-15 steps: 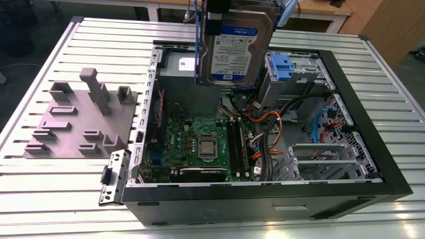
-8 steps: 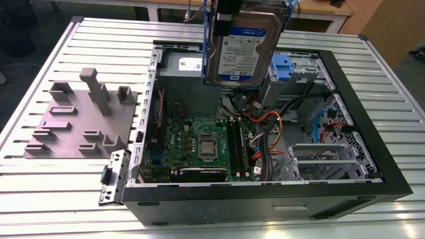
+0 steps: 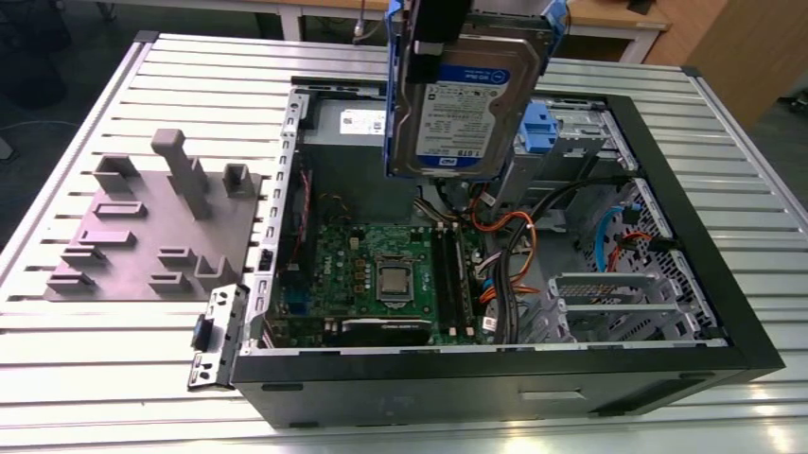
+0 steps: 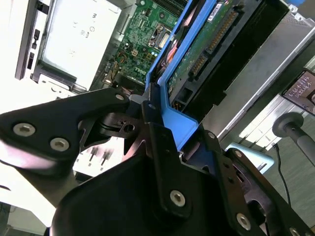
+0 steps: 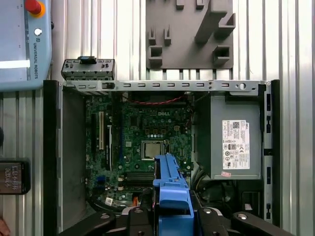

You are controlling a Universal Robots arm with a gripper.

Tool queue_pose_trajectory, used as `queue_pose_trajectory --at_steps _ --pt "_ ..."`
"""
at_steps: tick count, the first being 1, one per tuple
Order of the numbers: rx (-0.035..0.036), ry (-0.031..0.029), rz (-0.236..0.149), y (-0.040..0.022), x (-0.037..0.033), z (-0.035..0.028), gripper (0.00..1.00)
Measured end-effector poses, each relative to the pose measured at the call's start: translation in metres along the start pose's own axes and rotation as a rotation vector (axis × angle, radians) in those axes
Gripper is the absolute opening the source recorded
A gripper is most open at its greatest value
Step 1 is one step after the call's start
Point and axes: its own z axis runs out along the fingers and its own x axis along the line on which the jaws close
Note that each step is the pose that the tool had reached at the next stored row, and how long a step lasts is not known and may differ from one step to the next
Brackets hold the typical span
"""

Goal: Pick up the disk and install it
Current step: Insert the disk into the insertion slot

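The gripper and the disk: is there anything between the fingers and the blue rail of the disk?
Nothing lies between them: in the second wrist view the gripper is clamped directly on the blue rail of the disk.

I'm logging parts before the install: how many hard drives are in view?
1. The disk hangs upright above the open computer case, with the gripper shut on it. Others may be hidden deeper inside the case.
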Motion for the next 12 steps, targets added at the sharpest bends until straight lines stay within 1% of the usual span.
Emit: queue_pose_trajectory --at_steps 10,12 --pt "0.0 0.0 0.0 -0.0003 0.0119 0.0006 0.36" --pt "0.0 0.0 0.0 -0.0011 0.0136 0.0007 0.36"
